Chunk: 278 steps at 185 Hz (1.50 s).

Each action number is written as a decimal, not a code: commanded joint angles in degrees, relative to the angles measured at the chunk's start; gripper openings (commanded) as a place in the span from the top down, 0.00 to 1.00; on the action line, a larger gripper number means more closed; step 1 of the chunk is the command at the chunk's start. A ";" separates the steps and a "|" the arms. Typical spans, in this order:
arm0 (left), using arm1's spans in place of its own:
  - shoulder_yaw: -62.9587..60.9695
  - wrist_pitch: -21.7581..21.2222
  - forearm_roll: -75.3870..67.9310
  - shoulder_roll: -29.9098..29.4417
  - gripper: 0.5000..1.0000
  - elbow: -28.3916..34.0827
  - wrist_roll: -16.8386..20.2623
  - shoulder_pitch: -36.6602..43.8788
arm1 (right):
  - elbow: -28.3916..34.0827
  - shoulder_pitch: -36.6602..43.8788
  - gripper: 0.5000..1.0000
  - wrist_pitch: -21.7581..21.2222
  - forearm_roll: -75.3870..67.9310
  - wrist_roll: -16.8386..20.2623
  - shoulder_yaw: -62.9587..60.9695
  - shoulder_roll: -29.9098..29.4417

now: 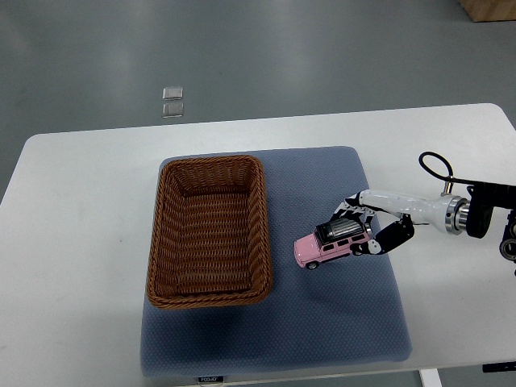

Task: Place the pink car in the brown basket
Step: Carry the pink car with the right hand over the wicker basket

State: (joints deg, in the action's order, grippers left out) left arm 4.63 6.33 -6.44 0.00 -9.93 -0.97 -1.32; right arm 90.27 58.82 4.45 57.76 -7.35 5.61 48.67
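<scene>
Right hand (372, 228) reaching leftward, fingers clamped on pink car (331, 244), beside brown basket (210, 231)

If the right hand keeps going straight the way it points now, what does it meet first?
The right hand, shut on the car, points left. What comes first, the basket's near wall or the blue mat before it, or neither if the hand is carried higher than the rim, depends on its height and tilt; these are unclear here.

The right arm reaches in from the right edge, forearm pointing left. Its right hand (372, 230) has white and black fingers (393, 236) curled around the car (332, 243) (thumb side nearest the camera).
</scene>
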 commanded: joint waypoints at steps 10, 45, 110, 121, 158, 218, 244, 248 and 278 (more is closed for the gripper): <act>0.03 0.00 0.03 0.00 0.00 0.00 0.00 0.00 | -0.27 2.62 1.00 -0.59 -0.63 -0.12 0.02 -0.06; 0.03 0.00 0.03 0.00 0.00 0.00 0.00 0.00 | -0.53 3.32 1.00 -0.76 -1.43 -0.39 -0.86 0.02; 0.03 0.00 -0.06 0.00 0.00 -0.09 0.00 0.00 | -2.02 7.45 1.00 -1.90 -6.87 -1.35 -3.67 -3.58; -0.06 0.00 0.03 0.00 0.00 -0.09 0.00 0.00 | -3.78 8.15 1.00 -1.90 -7.31 -1.35 -3.59 -5.60; -0.06 0.00 -0.06 0.00 0.00 -0.26 0.00 0.00 | -9.75 9.47 1.00 -1.73 -8.98 -1.44 -3.15 -14.21; -0.06 0.00 -0.06 0.00 0.00 -0.62 0.00 0.00 | -21.62 10.18 1.00 -1.64 -9.77 -1.44 -1.74 -28.72; 0.03 0.00 -0.06 0.00 0.00 -0.79 0.00 0.00 | -29.26 9.56 1.00 -1.55 -8.98 -1.44 0.02 -34.87; 0.03 0.00 -0.06 0.00 0.00 -0.79 0.00 0.00 | -29.97 9.47 1.00 -1.55 -8.90 -1.44 0.19 -35.48; 0.03 0.00 -0.06 0.00 0.00 -0.70 0.00 0.00 | -33.22 8.51 1.00 -1.38 -8.46 -1.53 1.69 -39.35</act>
State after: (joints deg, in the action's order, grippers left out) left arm 4.66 6.33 -6.51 0.00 -10.71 -0.97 -1.32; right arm 59.18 68.11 2.90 49.02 -8.80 5.95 11.63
